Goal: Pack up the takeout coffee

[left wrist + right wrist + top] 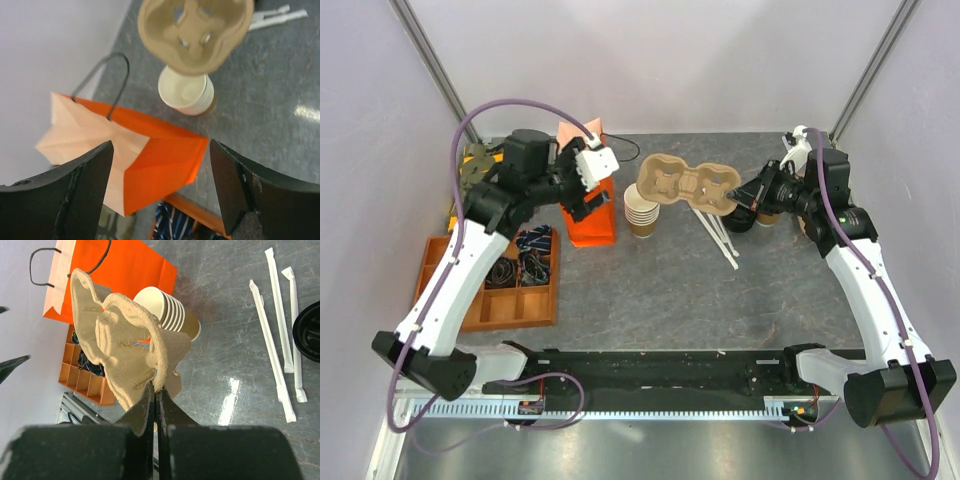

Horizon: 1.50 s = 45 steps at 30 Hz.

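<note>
the right gripper (156, 395) has its claw pinched tight on the edge of a moulded pulp cup carrier (125, 340), with the thin rim clamped between the two closed fingers. in the top view the carrier (685, 183) is held up off the table (650, 290), stretching leftward from the right gripper (735, 195), and its far end sits above a stack of lidless cups (642, 210). all its pockets that show are bare.

the left gripper (160, 187) has its claw spread wide and grips nothing. its two dark fingers (82, 192) frame the orange bag (160, 160) below. from above, the left gripper (582, 200) hangs over the top of the orange bag (590, 225), which stands at the far left of the table. its pale inner fold and black cord handle show in the left wrist view.

the takeout coffee (770, 214) is mostly hidden. only a tan patch shows under the right arm's wrist at the far right of the table, just beside a black lid (740, 220), and whether the cup stands upright cannot be told. it is well apart from the orange bag.

wrapped straws (272, 340) lie on the table between the stack of lidless cups (167, 310) and the black lid (309, 335). an orange compartment tray (510, 290) sits at the near left.
</note>
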Motion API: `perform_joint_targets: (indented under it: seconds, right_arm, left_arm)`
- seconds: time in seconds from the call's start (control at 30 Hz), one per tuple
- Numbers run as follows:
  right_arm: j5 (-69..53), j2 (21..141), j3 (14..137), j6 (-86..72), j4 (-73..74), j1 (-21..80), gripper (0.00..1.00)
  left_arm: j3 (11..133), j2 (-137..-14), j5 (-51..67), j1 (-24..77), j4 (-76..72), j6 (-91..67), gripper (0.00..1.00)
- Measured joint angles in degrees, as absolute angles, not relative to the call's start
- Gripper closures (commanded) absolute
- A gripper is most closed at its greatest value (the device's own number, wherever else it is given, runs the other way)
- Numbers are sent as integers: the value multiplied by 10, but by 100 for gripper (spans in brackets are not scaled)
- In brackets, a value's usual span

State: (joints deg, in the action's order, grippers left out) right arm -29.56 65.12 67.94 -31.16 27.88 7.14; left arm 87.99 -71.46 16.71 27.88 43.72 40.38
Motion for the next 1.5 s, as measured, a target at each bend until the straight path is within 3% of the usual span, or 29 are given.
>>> perform_joint_targets:
  seconds: [0.2, 0.43, 0.53, 0.63, 0.73, 0.77, 0.8, 1.1, 1.2, 1.23, 1.37, 1.5]
  right_arm:
    - [-294, 653, 681, -308, 285, 66, 100]
    - [-294, 653, 703, -298, 301, 55, 100]
    - [-294, 653, 718, -291, 310, 46, 100]
    - [-295, 653, 733, -286, 319, 37, 100]
    - [-296, 653, 747, -281, 322, 31, 100]
    - [-296, 653, 749, -280, 322, 30, 100]
    - [-297, 653, 752, -278, 322, 29, 100]
    - [-299, 653, 755, -274, 334, 24, 100]
    - [-299, 653, 756, -272, 339, 23, 100]
    - [-300, 653, 757, -271, 340, 23, 100]
    - [-302, 653, 761, -269, 343, 23, 100]
    - [-307, 653, 762, -263, 347, 22, 100]
  left_arm:
    - [912, -790, 227, 152, 492, 433, 25]
    - [923, -823, 253, 146, 511, 479, 33]
    - [923, -828, 262, 146, 519, 497, 43]
    - [922, -829, 261, 146, 533, 508, 55]
    - [914, -825, 262, 146, 546, 510, 76]
    - [909, -821, 262, 148, 551, 509, 91]
    - [902, -816, 261, 150, 557, 507, 98]
    - [885, -743, 256, 223, 600, 365, 98]
    - [885, -729, 248, 269, 600, 285, 65]
    - [886, -728, 239, 278, 599, 270, 46]
    - [936, -757, 211, 264, 626, 272, 29]
    - [1102, -847, 234, 196, 659, 337, 21]
